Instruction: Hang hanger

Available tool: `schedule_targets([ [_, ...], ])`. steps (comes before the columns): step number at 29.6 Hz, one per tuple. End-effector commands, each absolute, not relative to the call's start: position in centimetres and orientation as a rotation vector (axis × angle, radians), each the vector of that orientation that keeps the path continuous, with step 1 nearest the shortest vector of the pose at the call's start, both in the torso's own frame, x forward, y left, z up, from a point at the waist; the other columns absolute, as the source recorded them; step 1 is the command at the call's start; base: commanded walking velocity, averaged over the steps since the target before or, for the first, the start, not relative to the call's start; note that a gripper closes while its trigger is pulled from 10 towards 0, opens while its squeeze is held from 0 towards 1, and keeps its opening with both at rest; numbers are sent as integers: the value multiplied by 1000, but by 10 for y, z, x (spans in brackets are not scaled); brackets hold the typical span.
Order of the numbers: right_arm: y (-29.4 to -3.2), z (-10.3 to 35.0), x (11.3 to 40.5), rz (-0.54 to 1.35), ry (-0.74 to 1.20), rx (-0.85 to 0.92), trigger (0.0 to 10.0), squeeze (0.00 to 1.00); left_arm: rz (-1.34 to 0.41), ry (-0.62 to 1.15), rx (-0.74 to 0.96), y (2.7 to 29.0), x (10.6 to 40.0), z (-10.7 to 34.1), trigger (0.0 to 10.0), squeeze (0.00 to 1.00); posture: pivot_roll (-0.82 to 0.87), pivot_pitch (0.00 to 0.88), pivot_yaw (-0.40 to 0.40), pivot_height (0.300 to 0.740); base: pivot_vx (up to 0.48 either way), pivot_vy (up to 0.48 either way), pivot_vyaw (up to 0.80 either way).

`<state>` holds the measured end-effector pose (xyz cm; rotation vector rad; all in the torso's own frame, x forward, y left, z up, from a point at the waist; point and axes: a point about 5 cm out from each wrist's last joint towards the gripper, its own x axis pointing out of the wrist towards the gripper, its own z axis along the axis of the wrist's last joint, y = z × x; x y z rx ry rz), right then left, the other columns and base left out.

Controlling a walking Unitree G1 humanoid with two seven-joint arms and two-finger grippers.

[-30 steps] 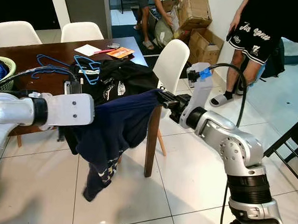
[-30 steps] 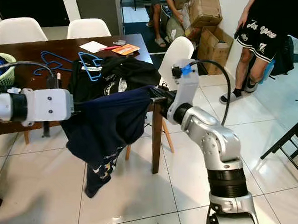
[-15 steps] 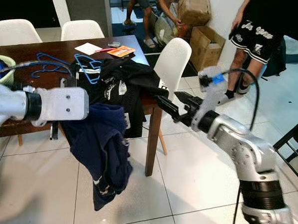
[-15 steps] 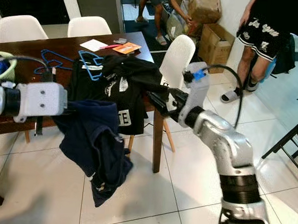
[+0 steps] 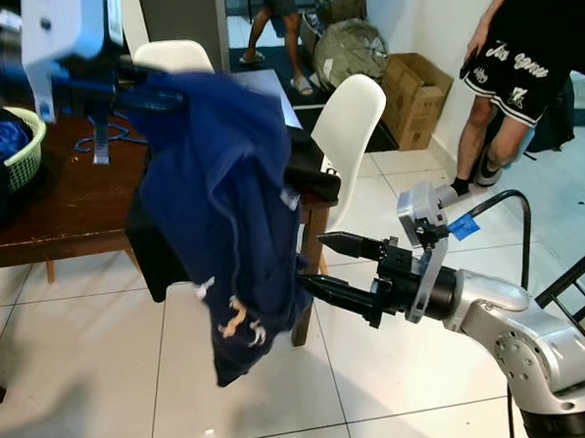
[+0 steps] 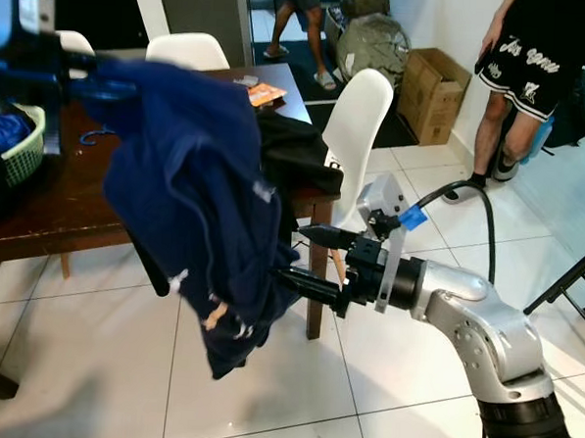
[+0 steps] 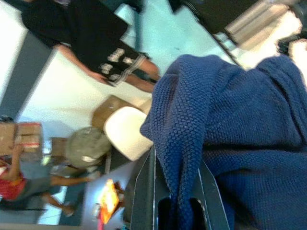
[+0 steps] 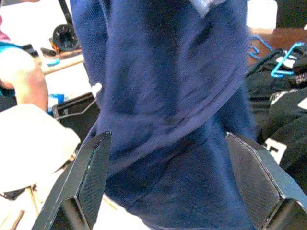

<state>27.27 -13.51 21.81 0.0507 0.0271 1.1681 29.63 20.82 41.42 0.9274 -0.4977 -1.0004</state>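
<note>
While the right gripper (image 5: 322,263) is gaping just beside the navy garment's (image 5: 228,225) hanging folds, it is risking a snag; farther up, the left gripper (image 5: 157,89) is pinching that cloth by one bunched edge, which could be slipping; blue hangers (image 8: 284,60) are lying on the table (image 5: 57,212) behind.

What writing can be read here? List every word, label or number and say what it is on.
No text reads clearly.
Black shorts: white script lettering, too small and stylised to read with certainty.
Black garment: white print, cut off, unreadable.
Navy garment: pale print near the hem, blurred.
Orange leaflet: too small to read.
</note>
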Motion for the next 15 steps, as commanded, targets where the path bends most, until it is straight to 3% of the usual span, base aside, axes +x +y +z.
schedule_targets([
  [1, -134, 221, 272, 1167, -6, 56, 10000, 0, -974, -527, 932, 210, 296, 421, 10000, 0, 38, 65, 67, 740, 0, 0, 0],
  [8, -125, 226, 271, 1138, -77, 221, 10000, 0, -961, -652, 891, 211, 294, 454, 10000, 0, 39, 68, 82, 740, 0, 0, 0],
  [15, -111, 223, 262, 1188, -73, 233, 10000, 0, -928, -682, 900, 212, 296, 462, 10000, 0, 45, 69, 89, 740, 0, 0, 0],
])
